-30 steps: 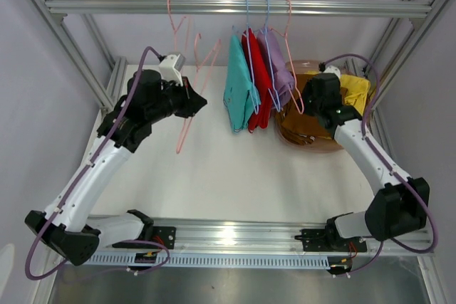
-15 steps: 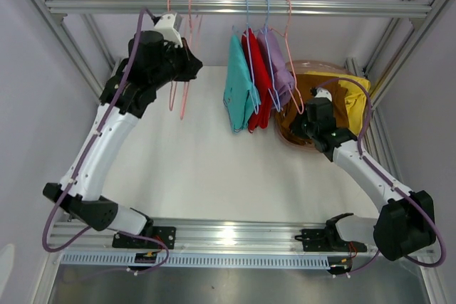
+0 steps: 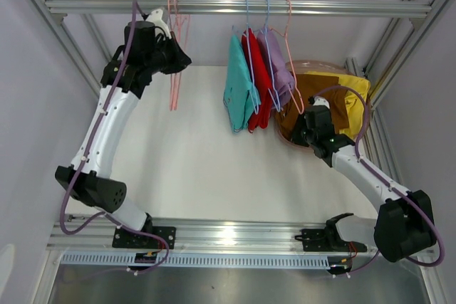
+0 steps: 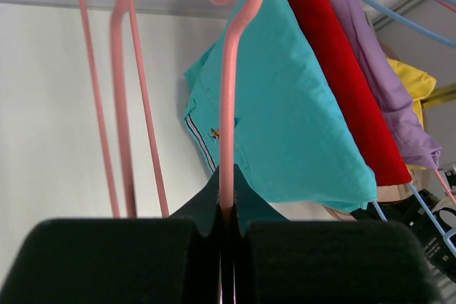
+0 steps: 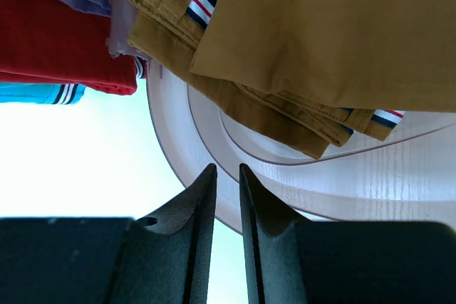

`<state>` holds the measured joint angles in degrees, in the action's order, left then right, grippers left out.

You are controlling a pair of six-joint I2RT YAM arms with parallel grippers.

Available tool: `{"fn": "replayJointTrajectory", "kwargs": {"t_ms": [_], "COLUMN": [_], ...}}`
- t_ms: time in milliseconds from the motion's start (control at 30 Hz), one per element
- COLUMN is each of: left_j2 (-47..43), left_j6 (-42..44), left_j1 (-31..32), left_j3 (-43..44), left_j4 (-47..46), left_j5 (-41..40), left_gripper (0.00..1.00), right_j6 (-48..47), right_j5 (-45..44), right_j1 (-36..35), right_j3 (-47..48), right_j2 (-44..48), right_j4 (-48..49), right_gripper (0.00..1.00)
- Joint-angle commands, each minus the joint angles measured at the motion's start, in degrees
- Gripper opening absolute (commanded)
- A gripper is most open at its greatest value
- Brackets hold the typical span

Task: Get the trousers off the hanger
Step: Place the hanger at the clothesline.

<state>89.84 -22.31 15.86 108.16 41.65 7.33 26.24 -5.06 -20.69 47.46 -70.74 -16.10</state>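
Note:
Teal trousers [image 3: 239,83], red trousers [image 3: 258,80] and lavender trousers [image 3: 279,69] hang on hangers from the rail [image 3: 342,9]. Brown trousers [image 3: 324,94] and yellow trousers [image 3: 356,89] lie in the pinkish tub [image 3: 306,142]. My left gripper [image 3: 174,58] is high at the left, just under the rail, shut on an empty pink hanger [image 3: 173,83]; the left wrist view shows its wire [image 4: 228,105] pinched between the jaws [image 4: 226,208], with the teal trousers [image 4: 299,126] behind. My right gripper [image 3: 298,129] is empty at the tub's near-left rim, jaws nearly together [image 5: 226,172] below the brown trousers [image 5: 320,33].
A second empty pink hanger [image 4: 125,105] hangs beside the held one. Frame posts stand at both back corners. The tub's rim [image 5: 235,147] is right in front of my right fingers. The white tabletop [image 3: 199,161] lies below.
My left arm has lifted the pink hanger up and left to the rail. My right arm has drawn back from over the tub to its near-left rim.

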Motion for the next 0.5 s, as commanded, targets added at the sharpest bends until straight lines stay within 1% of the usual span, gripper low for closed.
{"fn": "replayJointTrajectory", "kwargs": {"t_ms": [0, 167, 233, 300, 333, 367, 433, 467], "left_j2": [1.21, 2.44, 2.44, 1.92, 1.22, -0.44, -2.12, -3.78], "left_j6": [-1.34, -2.39, -3.0, -3.44, -3.79, -3.97, -4.41, -4.5], "left_j1": [-0.3, -0.39, -0.3, -0.3, -0.3, -0.39, -0.39, -0.3], "left_j3": [2.5, 2.32, 1.01, -0.83, -2.67, -3.65, -7.94, -9.44], "left_j4": [-0.6, -0.96, -1.3, -2.18, -2.71, -3.41, -5.17, -5.43], "left_j5": [4.53, 5.76, 6.29, 6.03, 5.24, 4.8, 4.01, 3.92], "left_gripper": [0.0, 0.01, 0.01, 0.09, 0.21, 0.28, 0.4, 0.41], "right_j6": [-0.05, -0.57, -0.75, -1.01, -1.01, -1.28, -1.54, -1.63], "right_j5": [0.67, 0.4, 0.4, 0.4, 0.23, 0.14, -0.04, -0.12], "right_j1": [-0.32, -0.23, -0.23, -0.23, -0.23, -0.23, -0.23, -0.14], "right_j3": [-0.53, -2.46, -2.9, -3.16, -3.17, -3.17, -2.9, -2.81], "right_j2": [1.92, 3.68, 4.2, 4.99, 5.35, 5.7, 6.49, 6.75], "right_j4": [2.56, 2.3, 1.86, 1.6, 1.33, 1.07, 0.81, 0.8], "right_gripper": [0.23, 0.23, 0.23, 0.23, 0.23, 0.23, 0.23, 0.24]}}
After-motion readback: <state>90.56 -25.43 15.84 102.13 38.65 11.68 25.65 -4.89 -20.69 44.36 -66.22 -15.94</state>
